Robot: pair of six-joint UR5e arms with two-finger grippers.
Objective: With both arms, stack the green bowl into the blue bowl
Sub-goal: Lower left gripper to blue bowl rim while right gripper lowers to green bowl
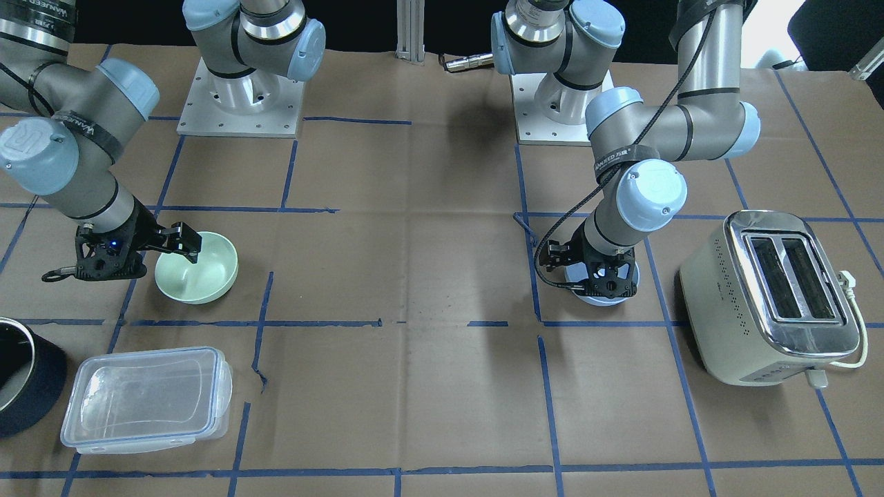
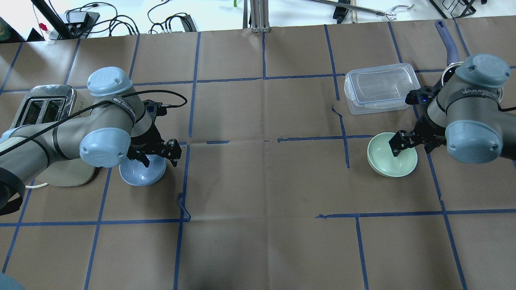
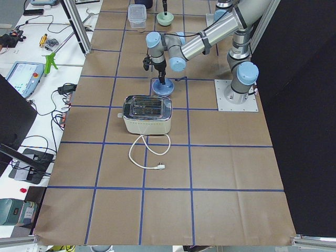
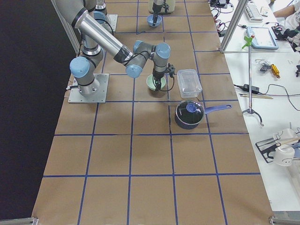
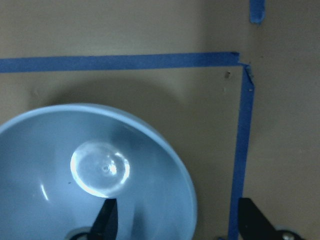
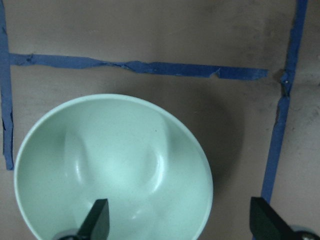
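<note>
The pale mint-green bowl (image 2: 393, 159) sits upright on the table's right side; it also shows in the front view (image 1: 200, 273) and fills the right wrist view (image 6: 112, 167). My right gripper (image 2: 412, 144) is open and straddles its rim (image 6: 181, 222), one finger inside and one outside. The periwinkle-blue bowl (image 2: 143, 171) sits on the left next to the toaster and shows in the left wrist view (image 5: 95, 172). My left gripper (image 2: 159, 155) is open and straddles its rim (image 5: 180, 222) the same way. In the front view the left gripper (image 1: 602, 286) hides most of the blue bowl (image 1: 587, 298).
A cream and chrome toaster (image 2: 40, 108) stands just left of the blue bowl, its cord trailing out. A clear rectangular container (image 2: 379, 88) lies beyond the green bowl. A dark pot with a handle (image 4: 189, 114) stands near it. Blue tape lines grid the brown table.
</note>
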